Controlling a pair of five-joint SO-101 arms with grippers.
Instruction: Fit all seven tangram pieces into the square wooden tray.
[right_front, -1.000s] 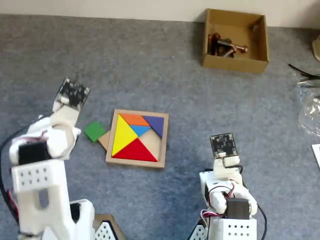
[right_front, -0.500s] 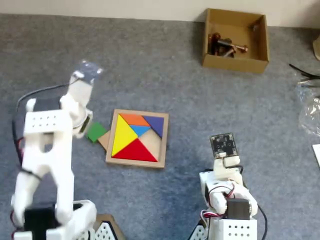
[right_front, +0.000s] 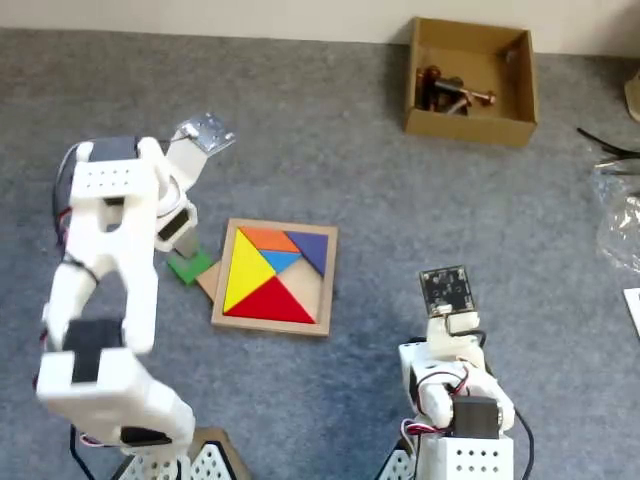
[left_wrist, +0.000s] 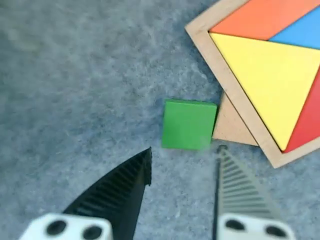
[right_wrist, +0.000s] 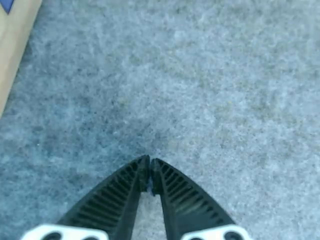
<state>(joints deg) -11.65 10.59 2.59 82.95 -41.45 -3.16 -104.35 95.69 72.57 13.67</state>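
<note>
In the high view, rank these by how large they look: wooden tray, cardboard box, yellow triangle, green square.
1. Cardboard box and wooden tray: they look about alike, so not ranked.
2. Yellow triangle.
3. Green square.

Wooden tray (right_front: 329, 282) flat, five coloured pieces (right_front: 245, 272) inside; green square (left_wrist: 189, 124), tan piece (left_wrist: 230, 126), perhaps triangle, just outside.

The left gripper (left_wrist: 184, 155) hung open above the grey carpet (left_wrist: 75, 75), its ribbed fingers (left_wrist: 125, 185) spread wide apart. Just beyond their tips lay the green square (left_wrist: 189, 124), flat on the carpet. One edge of the square touched a plain wooden piece (left_wrist: 231, 127), which lay against the outer rim of the wooden tray (left_wrist: 220, 70). Inside the tray sat a yellow triangle (left_wrist: 270, 80), bordered by an orange piece (left_wrist: 265, 17), a blue piece (left_wrist: 300, 35) and a red piece (left_wrist: 307, 132).
</note>
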